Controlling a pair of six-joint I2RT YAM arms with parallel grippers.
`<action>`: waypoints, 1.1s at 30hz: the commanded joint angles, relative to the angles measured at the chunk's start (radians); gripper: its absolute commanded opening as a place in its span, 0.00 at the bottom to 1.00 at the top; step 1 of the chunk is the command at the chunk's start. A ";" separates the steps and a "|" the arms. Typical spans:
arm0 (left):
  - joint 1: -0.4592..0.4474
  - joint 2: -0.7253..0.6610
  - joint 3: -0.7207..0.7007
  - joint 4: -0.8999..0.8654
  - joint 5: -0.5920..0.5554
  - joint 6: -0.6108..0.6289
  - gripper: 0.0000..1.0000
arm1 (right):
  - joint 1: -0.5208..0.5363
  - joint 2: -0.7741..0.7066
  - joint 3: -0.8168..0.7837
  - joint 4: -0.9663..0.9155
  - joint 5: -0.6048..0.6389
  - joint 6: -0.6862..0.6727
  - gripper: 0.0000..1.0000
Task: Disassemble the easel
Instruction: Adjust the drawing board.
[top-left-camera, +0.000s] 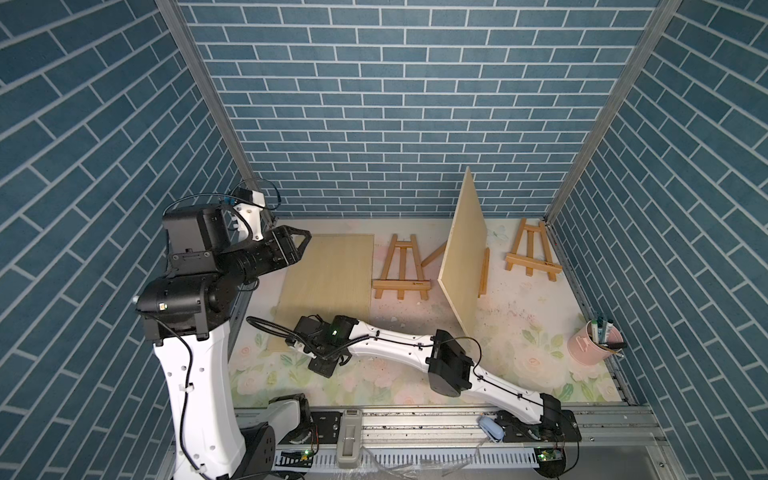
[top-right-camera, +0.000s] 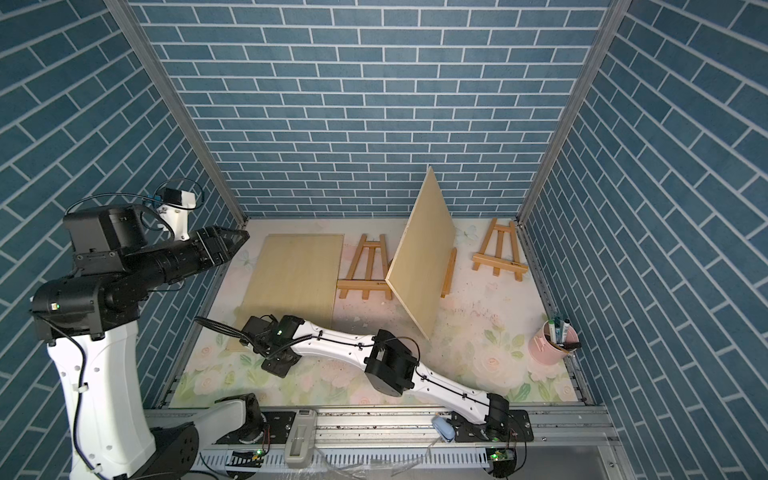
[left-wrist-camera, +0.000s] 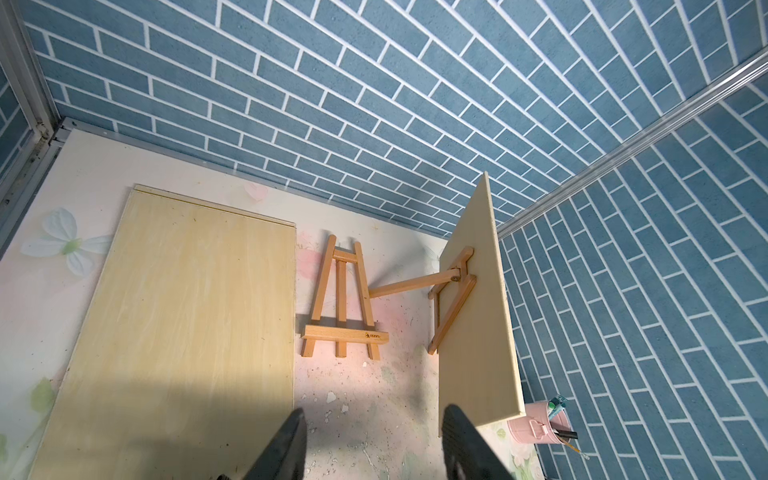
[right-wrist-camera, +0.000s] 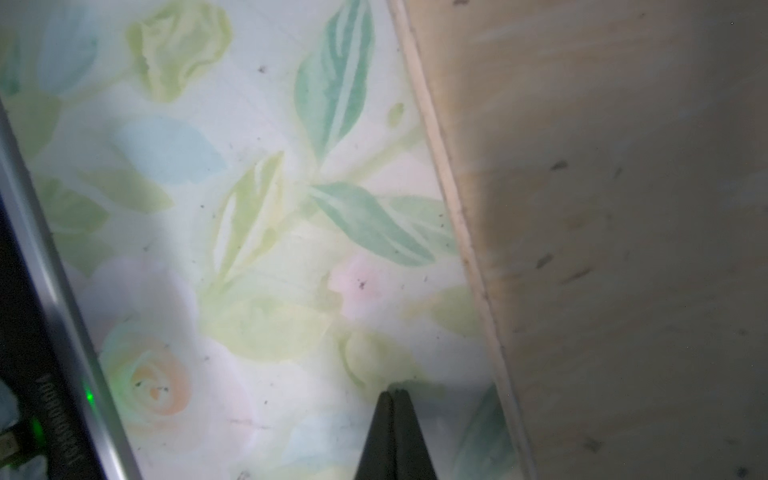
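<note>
A wooden easel (top-left-camera: 483, 272) stands at the back of the table, carrying an upright pale board (top-left-camera: 463, 249). The left wrist view shows its frame (left-wrist-camera: 451, 309) and its splayed rear leg (left-wrist-camera: 409, 286) behind the board (left-wrist-camera: 478, 340). Two more easels lie flat, one in the middle (top-left-camera: 401, 268) and one at the back right (top-left-camera: 534, 253). My left gripper (left-wrist-camera: 374, 411) hangs open and empty, high over the table's left side (top-left-camera: 305, 241). My right gripper (right-wrist-camera: 392, 392) is shut on nothing, low over the floral mat. Its wrist (top-left-camera: 328, 338) is at the near left.
A second pale board (top-left-camera: 328, 274) lies flat at the left, its near corner under the right wrist, its edge (right-wrist-camera: 457, 208) in the right wrist view. A pink cup of pens (top-left-camera: 594, 343) stands at the right edge. Blue brick walls close three sides.
</note>
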 joint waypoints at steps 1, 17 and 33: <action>-0.008 0.007 0.030 -0.008 0.001 0.016 0.54 | -0.031 0.067 -0.003 -0.035 0.048 0.030 0.00; -0.009 0.016 0.042 -0.022 -0.015 0.026 0.54 | -0.080 0.078 0.003 -0.005 0.039 0.023 0.00; -0.010 0.021 0.051 -0.033 -0.025 0.036 0.54 | -0.101 0.079 0.005 0.003 0.006 0.019 0.00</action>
